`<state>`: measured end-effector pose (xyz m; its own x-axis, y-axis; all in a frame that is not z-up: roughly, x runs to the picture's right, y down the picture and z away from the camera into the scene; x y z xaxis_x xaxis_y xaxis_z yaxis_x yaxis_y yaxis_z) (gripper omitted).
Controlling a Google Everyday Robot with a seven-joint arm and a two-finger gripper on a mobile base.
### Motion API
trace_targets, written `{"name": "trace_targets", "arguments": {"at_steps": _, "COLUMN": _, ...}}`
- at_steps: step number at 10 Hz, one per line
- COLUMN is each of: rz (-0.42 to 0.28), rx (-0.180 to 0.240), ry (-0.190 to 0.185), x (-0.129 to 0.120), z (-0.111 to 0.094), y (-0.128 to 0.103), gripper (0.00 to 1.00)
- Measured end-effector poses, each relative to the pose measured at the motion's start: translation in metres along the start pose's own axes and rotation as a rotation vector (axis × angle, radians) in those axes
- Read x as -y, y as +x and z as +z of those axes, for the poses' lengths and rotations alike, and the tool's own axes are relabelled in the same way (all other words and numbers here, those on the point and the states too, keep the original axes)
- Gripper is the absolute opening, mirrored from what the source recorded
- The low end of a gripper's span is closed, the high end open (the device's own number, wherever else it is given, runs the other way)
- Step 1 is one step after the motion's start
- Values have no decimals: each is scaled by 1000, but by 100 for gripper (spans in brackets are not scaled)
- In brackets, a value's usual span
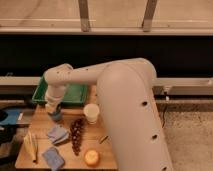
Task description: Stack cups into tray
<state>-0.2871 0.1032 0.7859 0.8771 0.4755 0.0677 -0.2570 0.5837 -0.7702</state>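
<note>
Green tray partly hidden behind the white arm, gripper just in front of the tray's left end, down over a light-blue cup (clamped or released, cannot tell), cream cup upright before the tray's right end.

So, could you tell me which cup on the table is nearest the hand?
The light-blue cup, right beneath the hand by the tray; the cream cup stands apart from it.
</note>
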Motion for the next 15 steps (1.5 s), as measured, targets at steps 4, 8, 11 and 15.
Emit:
{"name": "trace_targets", "arguments": {"at_steps": 4, "rz": -12, "rx": -2, "ry": 5, "x": -5, "z": 0, "y": -5, "gripper": 66}}
{"name": "trace_targets", "arguments": {"at_steps": 8, "rz": -14, "rx": 4, "ry": 20, "x": -11, "z": -2, "y": -6, "gripper": 66}}
{"name": "trace_targets", "arguments": {"at_steps": 11, "rz": -13, "rx": 4, "ry": 23, "x": -16, "z": 0, "y": -4, "gripper": 66}}
{"name": "trace_targets", "arguments": {"at_steps": 15, "rz": -15, "rx": 6, "ry": -9, "x": -19, "z": 20, "y": -5, "gripper": 66}}
